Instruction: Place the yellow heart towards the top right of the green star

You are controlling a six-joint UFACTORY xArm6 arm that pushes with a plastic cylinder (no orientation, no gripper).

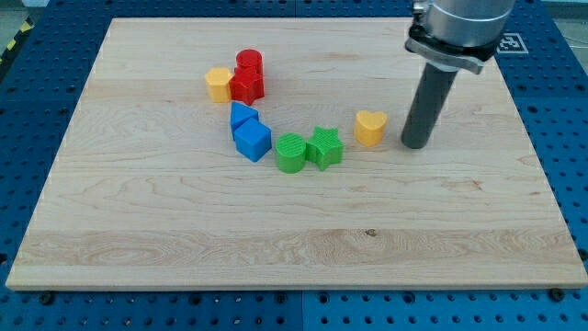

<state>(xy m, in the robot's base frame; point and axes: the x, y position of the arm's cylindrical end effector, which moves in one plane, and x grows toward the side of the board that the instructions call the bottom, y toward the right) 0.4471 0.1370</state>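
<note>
So the wooden board fills most of the view, sitting on a blue perforated table. The arm's rod comes down from the view's top right, and my tip rests on the board just right of the yellow heart, close but apart. It's a bare rod, so nothing is grasped. The heart sits right of and slightly above the green star. Touching the star's left is a green block, probably a cylinder. Further left are a blue cube and another blue block, then two red blocks and a yellow block.
</note>
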